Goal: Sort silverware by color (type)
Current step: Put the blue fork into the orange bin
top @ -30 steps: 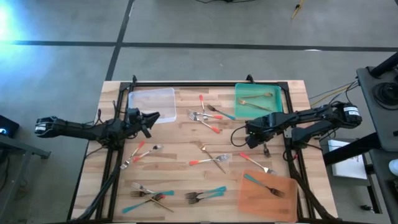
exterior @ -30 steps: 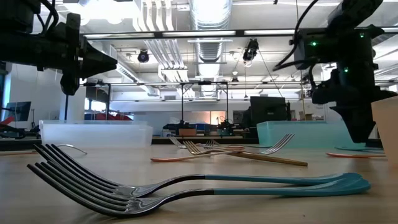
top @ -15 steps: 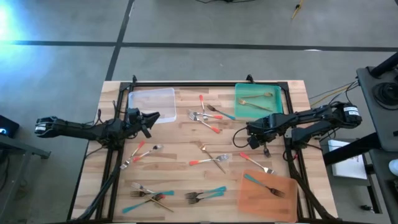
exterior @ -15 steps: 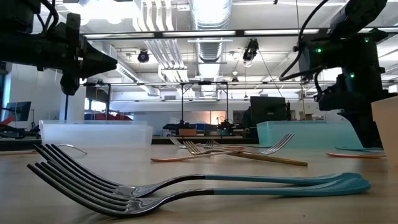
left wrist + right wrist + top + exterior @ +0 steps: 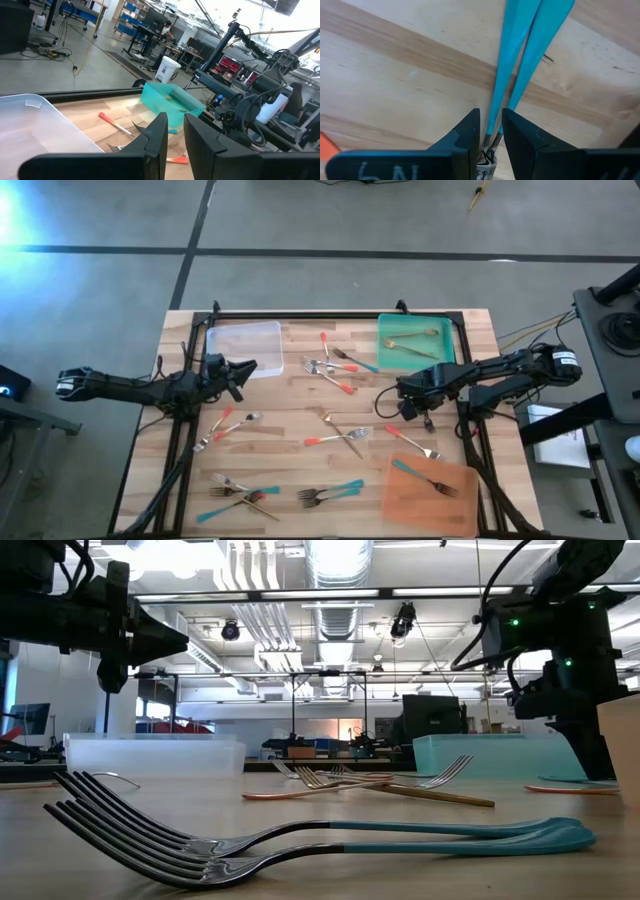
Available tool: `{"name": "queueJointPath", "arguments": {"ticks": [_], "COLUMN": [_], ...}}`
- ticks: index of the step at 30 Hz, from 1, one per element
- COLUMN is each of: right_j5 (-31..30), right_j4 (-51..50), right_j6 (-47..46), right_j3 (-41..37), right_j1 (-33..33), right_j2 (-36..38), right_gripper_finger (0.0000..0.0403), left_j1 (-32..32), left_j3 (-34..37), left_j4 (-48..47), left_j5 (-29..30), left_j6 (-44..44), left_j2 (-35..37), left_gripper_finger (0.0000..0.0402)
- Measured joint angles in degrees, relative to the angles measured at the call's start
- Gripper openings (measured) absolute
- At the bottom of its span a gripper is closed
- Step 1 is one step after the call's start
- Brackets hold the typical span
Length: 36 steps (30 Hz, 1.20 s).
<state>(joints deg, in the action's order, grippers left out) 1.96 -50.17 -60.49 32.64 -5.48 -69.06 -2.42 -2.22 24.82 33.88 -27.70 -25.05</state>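
The right end effector (image 5: 490, 131) is partly open over two teal handles (image 5: 527, 45), which extend forward from between its fingers above the bare wooden surface (image 5: 395, 75). From above, this end effector (image 5: 408, 408) sits right of centre, between the green tray (image 5: 440, 352) and the orange tray (image 5: 410, 498). The left end effector (image 5: 243, 370), fingers nearly closed and holding nothing, waits beside the clear tray (image 5: 225, 345). Remaining silverware (image 5: 335, 438) lies scattered across the surface
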Motion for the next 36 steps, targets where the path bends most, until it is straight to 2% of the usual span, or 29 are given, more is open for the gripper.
{"name": "queueJointPath", "arguments": {"ticks": [7,18,25,36], "right_j5": [2.8,2.05,0.1,-1.17], "right_j4": [0.3,4.47,5.39,5.67], "right_j6": [-0.17,-4.95,4.8,5.15], "right_j3": [-0.1,-1.88,-1.9,-2.16], "right_j1": [0.98,3.47,3.87,3.83], "right_j2": [0.0,0.07,-0.14,-0.27], "right_gripper_finger": [0.0073,0.0073,0.0073,0.0061], "left_j1": [0.0,0.0,0.0,0.01], "left_j3": [0.0,-0.02,-0.01,-0.01], "left_j4": [-0.02,0.0,-0.01,-0.01], "left_j5": [0.0,-0.01,0.01,0.01], "left_j6": [0.01,0.02,0.01,0.0], "left_j2": [0.0,0.01,0.0,0.0], "left_gripper_finger": [0.0046,0.0046,0.0046,0.0046]}}
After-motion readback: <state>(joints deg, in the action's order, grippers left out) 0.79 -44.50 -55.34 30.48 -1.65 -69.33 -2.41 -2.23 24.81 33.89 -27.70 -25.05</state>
